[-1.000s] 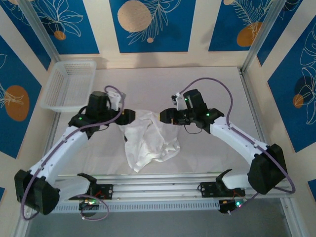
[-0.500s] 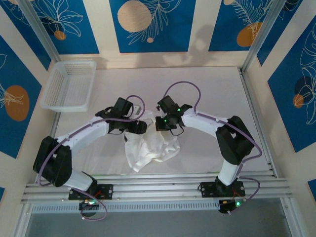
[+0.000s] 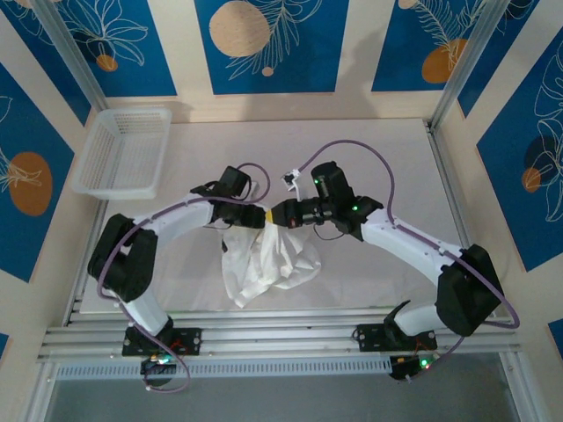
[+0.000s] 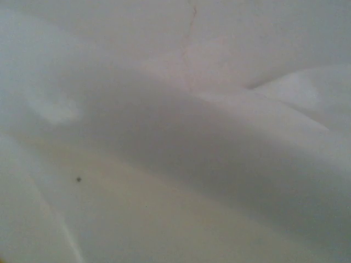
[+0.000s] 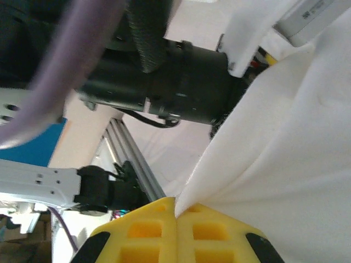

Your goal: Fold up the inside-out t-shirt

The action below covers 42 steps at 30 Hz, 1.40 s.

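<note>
While t-shirt (image 4: 175,131) blurs out left wrist view, left gripper (image 3: 254,217) jaws cannot tell, right gripper (image 5: 175,207) pads clamped on t-shirt edge, white, crumpled, bunched mid-table (image 3: 369,149)

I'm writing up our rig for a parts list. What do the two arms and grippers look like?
The left arm and the right arm have white links between black rounded joints, each trailed by a looping purple cable. Small green lights glow near the right wrist. The right gripper has yellow fingers with square recesses.
</note>
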Each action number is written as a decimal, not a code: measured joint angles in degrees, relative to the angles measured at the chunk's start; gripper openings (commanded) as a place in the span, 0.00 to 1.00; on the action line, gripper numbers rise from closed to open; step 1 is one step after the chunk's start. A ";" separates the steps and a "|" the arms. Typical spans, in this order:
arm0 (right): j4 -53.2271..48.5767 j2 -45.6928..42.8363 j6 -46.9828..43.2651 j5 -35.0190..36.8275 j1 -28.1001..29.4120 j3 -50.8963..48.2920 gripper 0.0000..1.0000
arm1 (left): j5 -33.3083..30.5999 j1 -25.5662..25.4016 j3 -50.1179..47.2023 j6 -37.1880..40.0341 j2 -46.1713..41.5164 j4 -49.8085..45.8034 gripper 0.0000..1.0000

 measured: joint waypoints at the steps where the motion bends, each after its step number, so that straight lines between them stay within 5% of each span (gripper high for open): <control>1: 0.57 -0.37 0.81 -0.33 -0.59 0.00 0.00 | -0.48 0.11 0.00 0.33 0.13 0.28 0.06; 5: 0.70 -2.69 3.80 0.61 -5.46 -0.33 0.00 | 1.75 1.14 -0.79 0.33 -2.08 1.64 0.00; 10: 1.36 -2.40 1.03 6.08 -16.48 -5.51 0.00 | 14.99 3.32 -0.48 -1.42 -16.11 1.53 0.00; 13: 0.11 4.76 -3.48 6.91 -17.90 -5.38 0.05 | 21.75 3.34 4.20 -2.49 -22.08 0.85 0.00; 18: -2.58 5.97 -4.22 7.28 -15.69 -3.98 0.41 | 26.16 4.46 5.33 -4.35 -23.65 -0.98 0.00; 23: 2.29 -11.63 -5.68 18.56 -10.40 -11.32 0.52 | 27.12 5.35 3.91 -6.86 -23.45 -0.76 0.00; 26: 8.87 -20.24 -10.95 23.45 -1.92 -15.02 0.46 | 27.10 5.38 3.78 -7.34 -22.75 -0.96 0.00; 28: 11.39 -20.92 -13.70 24.68 2.91 -14.88 0.50 | 27.12 5.38 3.78 -7.41 -22.38 -0.98 0.00; 31: 13.18 -16.50 -16.74 27.17 6.78 -12.52 0.71 | 27.15 5.38 3.78 -7.72 -21.99 -0.96 0.00; 33: 13.46 -11.13 -19.41 30.21 8.39 -10.43 0.74 | 27.21 5.38 3.78 -8.11 -21.90 -0.94 0.00; 37: 14.21 -1.81 -23.26 39.54 8.85 -8.31 0.57 | 27.58 5.38 3.80 -8.46 -21.92 -1.03 0.00; 40: 12.17 2.91 -25.59 42.84 8.02 -6.78 0.20 | 27.54 5.38 3.87 -8.37 -22.29 -2.10 0.00; 42: 10.40 3.85 -26.38 40.50 7.61 -6.03 0.05 | 27.47 5.53 3.87 -8.22 -22.86 -2.91 0.00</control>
